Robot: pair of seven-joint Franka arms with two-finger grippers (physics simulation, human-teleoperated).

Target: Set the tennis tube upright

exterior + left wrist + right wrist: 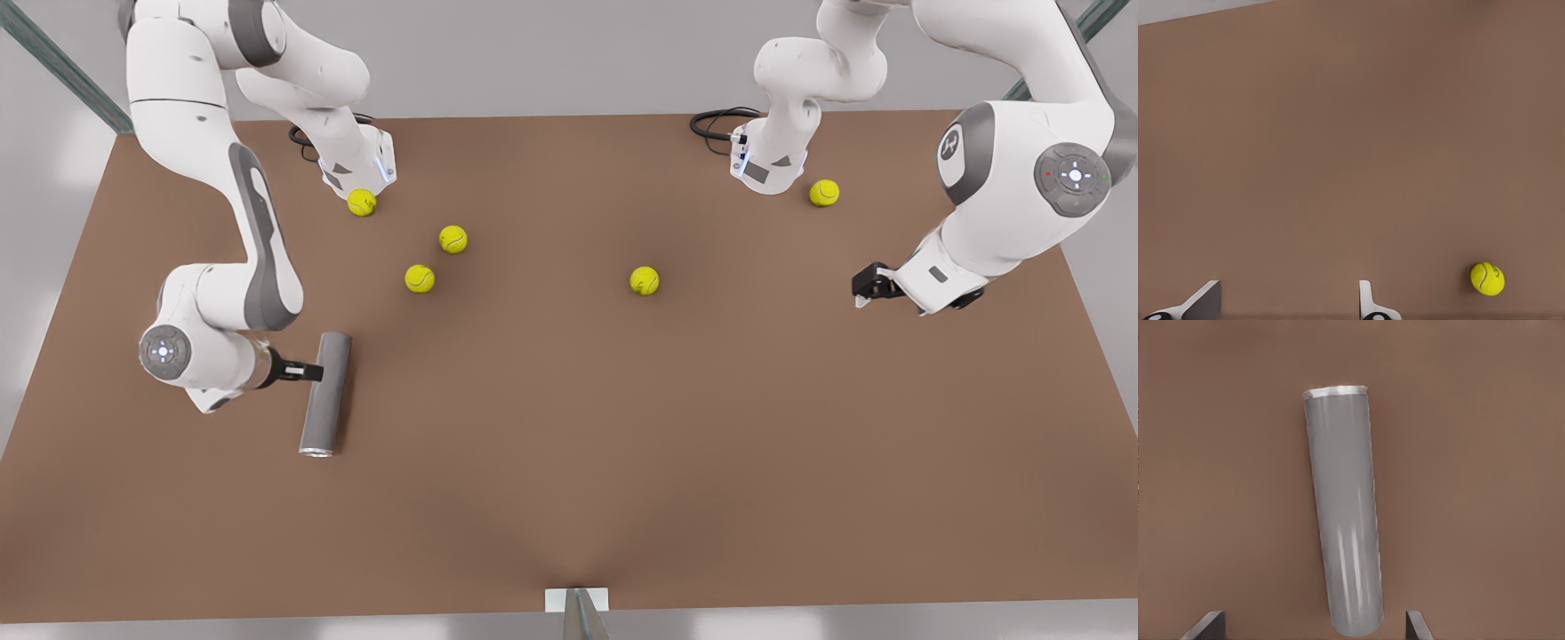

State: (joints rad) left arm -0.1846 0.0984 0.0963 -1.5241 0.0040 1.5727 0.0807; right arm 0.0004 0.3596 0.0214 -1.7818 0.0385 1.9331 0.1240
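On the brown table [569, 498], toward the front view's left, the tennis tube [324, 393] lies flat on its side, its silvery rim pointing at the near table edge and its plain closed end pointing toward the tennis balls [419, 278]. The right gripper [307, 372] sits level with the upper third of the tube, its dark fingers reaching in from the side; in the right wrist view the two fingertips [1205, 627] stand spread wide on either side of the tube's closed end [1355, 623], so the claw is released and brackets the cylinder without gripping it. Judged from this, the step in hand is the grasp. To perform it well, centre the tube between the fingers, lower until the pads straddle its widest line, then close squarely across the round body; an off-centre closure would likely roll the tube away. Gripping near the closed end should let the arm pivot the tube onto one end. The left gripper [867, 286] waits at the front view's right, well apart from the tube, fingers parted over bare table with one ball [1487, 278] nearby.
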